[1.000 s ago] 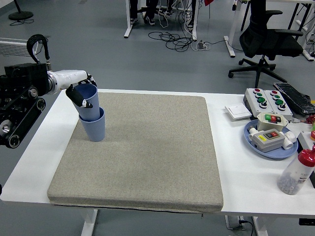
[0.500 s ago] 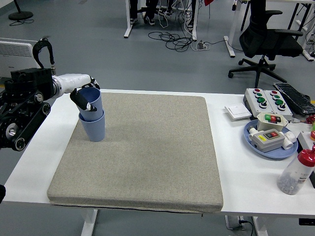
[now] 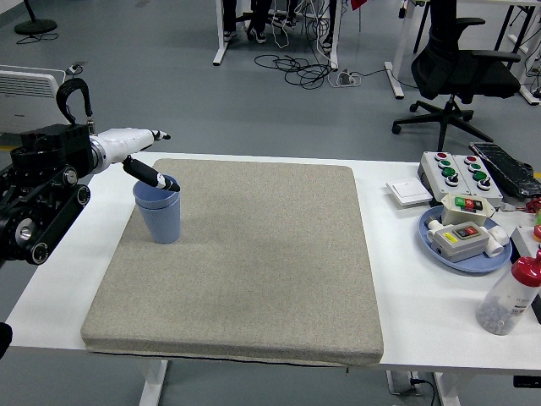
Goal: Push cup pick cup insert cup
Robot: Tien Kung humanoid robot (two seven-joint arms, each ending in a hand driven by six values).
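Left arm (image 3: 38, 182): black, jointed metal links, entering from the left edge. Left hand (image 3: 135, 148) has a white glossy shell with dark fingers (image 3: 155, 177); the fingers are spread and released, holding nothing, one tip resting at the rim of the cups. Right arm not visible.

Task objects: two blue plastic cups (image 3: 158, 211), smooth and tapered, one nested inside the other, only a thin band of the inner rim showing above the outer one. The stack stands upright on the far left part of the grey mat (image 3: 245, 271). Mat is rectangular with rounded corners, coarse woven or felt-like texture, covering most of the white table (image 3: 423, 321), which is smooth.

Change from half a second ago: the inner cup then stood tilted and well proud of the outer one with the hand clasped round it; now it is seated almost fully and the hand has let go.

Right side: a small white flat switch plate (image 3: 409, 193), a grey button box (image 3: 461, 173) with red and green round buttons, a blue plate (image 3: 465, 245) carrying a boxy pendant control (image 3: 463, 233), and a clear plastic bottle (image 3: 510, 296) with a red cap. No writing is legible.
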